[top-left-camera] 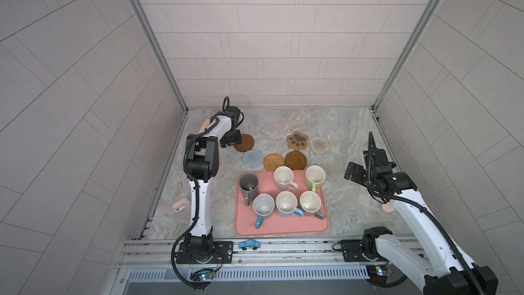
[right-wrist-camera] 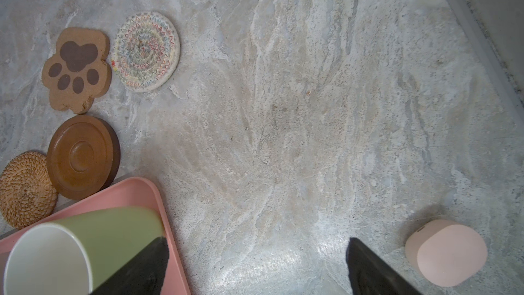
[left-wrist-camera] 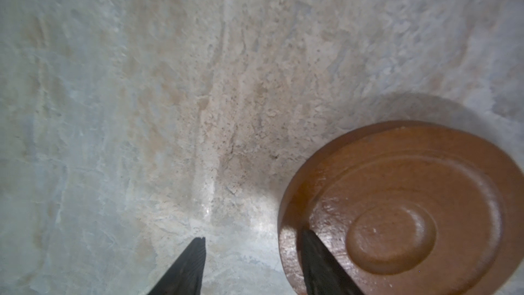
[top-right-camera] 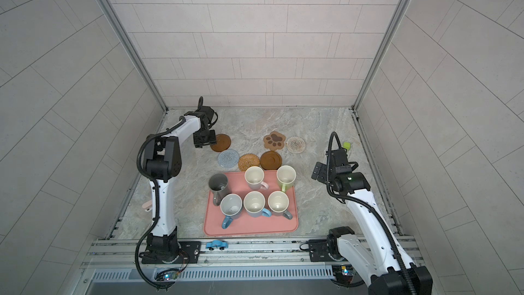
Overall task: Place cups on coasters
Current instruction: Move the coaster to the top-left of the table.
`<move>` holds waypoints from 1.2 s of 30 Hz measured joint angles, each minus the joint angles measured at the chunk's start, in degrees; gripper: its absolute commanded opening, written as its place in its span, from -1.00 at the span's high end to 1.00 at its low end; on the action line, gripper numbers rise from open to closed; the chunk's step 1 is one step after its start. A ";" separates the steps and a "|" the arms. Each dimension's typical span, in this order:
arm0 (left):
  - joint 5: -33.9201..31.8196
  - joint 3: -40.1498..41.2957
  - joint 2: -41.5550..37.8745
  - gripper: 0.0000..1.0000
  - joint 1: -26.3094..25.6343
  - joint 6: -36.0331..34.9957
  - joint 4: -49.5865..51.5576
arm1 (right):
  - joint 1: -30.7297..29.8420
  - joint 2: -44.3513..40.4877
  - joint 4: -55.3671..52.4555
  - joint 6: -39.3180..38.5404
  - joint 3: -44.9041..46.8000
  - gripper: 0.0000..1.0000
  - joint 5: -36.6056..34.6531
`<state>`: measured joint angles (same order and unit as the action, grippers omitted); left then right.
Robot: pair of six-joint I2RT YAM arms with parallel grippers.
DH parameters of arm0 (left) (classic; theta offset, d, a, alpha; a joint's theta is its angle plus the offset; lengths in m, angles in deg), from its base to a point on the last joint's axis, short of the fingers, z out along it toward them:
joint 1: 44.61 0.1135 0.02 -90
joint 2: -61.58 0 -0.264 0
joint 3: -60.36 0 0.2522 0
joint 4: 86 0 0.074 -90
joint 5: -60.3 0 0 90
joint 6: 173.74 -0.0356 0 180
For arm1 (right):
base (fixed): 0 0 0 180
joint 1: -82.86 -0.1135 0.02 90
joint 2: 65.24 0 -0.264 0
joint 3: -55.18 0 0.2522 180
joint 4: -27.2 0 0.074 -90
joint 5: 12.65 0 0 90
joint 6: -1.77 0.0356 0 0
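Six cups stand upright on the pink tray (top-left-camera: 283,229): dark grey (top-left-camera: 248,184), pink (top-left-camera: 283,177), green (top-left-camera: 315,176), pale grey with a blue handle (top-left-camera: 263,206), light blue (top-left-camera: 286,204) and grey (top-left-camera: 310,202). Behind the tray lie the coasters: a wooden disc (top-left-camera: 244,143), crochet round (top-left-camera: 251,158), rattan round (top-left-camera: 274,162), second wooden disc (top-left-camera: 295,160), paw (top-left-camera: 297,139) and cream woven round (top-left-camera: 319,144). My left gripper (left-wrist-camera: 253,234) is open low over the far-left wooden disc (left-wrist-camera: 411,208), one finger above its rim, the other over bare table. Right of the tray, my right gripper (right-wrist-camera: 258,239) hangs wide open and empty.
A small pink case (top-left-camera: 181,203) lies by the left arm. A pink puck (right-wrist-camera: 446,252) sits near the right arm, a green piece (top-right-camera: 346,145) by the right wall, and a blue toy car (top-left-camera: 249,244) on the front rail. Walls enclose three sides.
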<state>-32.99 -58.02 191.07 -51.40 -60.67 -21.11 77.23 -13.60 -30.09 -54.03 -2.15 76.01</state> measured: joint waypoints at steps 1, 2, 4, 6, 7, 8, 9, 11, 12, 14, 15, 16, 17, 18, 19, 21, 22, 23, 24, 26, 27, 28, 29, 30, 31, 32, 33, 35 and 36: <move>0.00 0.63 -0.39 -0.20 0.22 0.00 -0.17 | 0.00 0.00 0.00 0.04 0.00 -0.98 0.00; 0.00 1.20 -0.72 -0.20 0.44 0.00 -0.31 | 0.00 0.00 0.00 0.13 0.00 -0.99 0.00; 0.02 2.49 -1.51 -0.20 1.03 0.00 -0.63 | 0.00 -0.02 0.00 0.22 0.00 -0.99 -0.02; 0.00 3.98 -2.43 -0.20 1.57 0.00 -1.11 | 0.00 -0.04 0.00 0.31 0.00 -0.99 -0.04; -0.02 4.74 -2.91 -0.20 1.75 0.00 -1.29 | 0.00 -0.07 0.00 0.37 0.00 -0.99 -0.04; 0.00 5.46 -3.37 -0.20 1.92 0.00 -1.44 | 0.00 -0.17 0.02 0.39 0.00 -0.98 -0.04; 0.04 6.21 -3.78 -0.20 2.01 0.00 -1.55 | 0.00 -0.28 0.02 0.44 0.00 -0.98 -0.04; 0.04 7.65 -4.63 -0.20 2.27 0.02 -2.08 | 0.00 -0.48 0.02 0.55 0.00 -0.98 -0.04; 0.02 8.44 -5.16 -0.20 2.34 0.02 -2.38 | 0.00 -0.55 0.02 0.59 0.00 -0.98 -0.04; 0.11 9.68 -5.86 -0.20 2.60 0.09 -2.97 | 0.00 -0.63 0.02 0.63 0.00 -0.98 -0.04; 0.31 10.21 -6.16 -0.20 2.71 0.17 -3.34 | 0.00 -0.66 0.02 0.66 0.00 -0.98 -0.04; 0.59 10.84 -6.49 -0.20 2.91 0.31 -3.85 | 0.00 -0.68 0.02 0.68 0.00 -0.98 -0.04; 1.01 11.58 -6.95 -0.20 3.19 0.46 -4.42 | 0.00 -0.74 0.00 0.72 0.00 -0.98 -0.04; 1.42 12.44 -7.41 -0.20 3.52 0.52 -4.87 | 0.00 -0.87 0.00 0.76 0.00 -0.98 -0.07; 1.66 13.11 -7.85 -0.20 3.87 0.57 -5.31 | 0.00 -1.03 0.00 0.79 0.02 -0.98 -0.11; 1.77 14.25 -8.63 -0.20 4.61 0.48 -5.64 | 0.00 -1.55 0.00 0.81 0.11 -0.98 -0.28; 1.77 14.47 -8.79 -0.20 4.87 0.42 -5.57 | 0.00 -1.77 -0.02 0.81 0.15 -0.98 -0.33; 1.81 14.60 -8.90 -0.20 5.01 0.39 -5.51 | 0.00 -1.92 0.00 0.83 0.22 -0.98 -0.42; 1.81 14.67 -8.96 -0.20 5.11 0.33 -5.42 | 0.00 -2.01 0.00 0.87 0.28 -0.98 -0.46; 1.95 14.73 -8.98 -0.20 5.18 0.22 -5.40 | 0.00 -2.05 0.00 1.05 0.44 -0.98 -0.46; 2.03 14.80 -9.05 -0.20 5.22 0.22 -5.42 | 0.00 -2.05 0.00 1.18 0.46 -0.98 -0.46; 2.10 14.95 -9.11 -0.20 5.22 0.22 -5.53 | 0.00 -2.05 0.00 1.29 0.46 -0.98 -0.46; 2.21 15.17 -9.22 -0.20 5.22 0.22 -5.70 | 0.00 -2.10 0.00 1.42 0.48 -0.98 -0.46; 2.25 15.52 -9.44 -0.20 5.22 0.22 -5.88 | 0.00 -2.12 0.00 1.55 0.48 -0.98 -0.44; 2.34 15.93 -9.70 -0.21 5.22 0.20 -6.12 | 0.00 -2.14 0.00 1.64 0.48 -0.98 -0.44; 2.47 16.39 -9.99 -0.21 5.22 0.17 -6.27 | 0.00 -2.14 0.00 1.70 0.48 -0.98 -0.44; 2.67 16.90 -10.29 -0.22 5.22 0.13 -6.51 | 0.00 -2.14 0.00 1.77 0.48 -0.98 -0.44; 3.10 17.68 -10.86 -0.23 5.22 -0.04 -6.64 | 0.00 -2.14 0.00 1.86 0.48 -0.98 -0.46; 3.34 18.21 -11.23 -0.23 5.22 -0.17 -6.62 | 0.00 -2.14 0.00 1.86 0.48 -0.98 -0.46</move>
<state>-29.65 -39.81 179.84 -46.17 -60.85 -27.73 77.23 -15.75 -30.09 -52.17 -1.67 75.55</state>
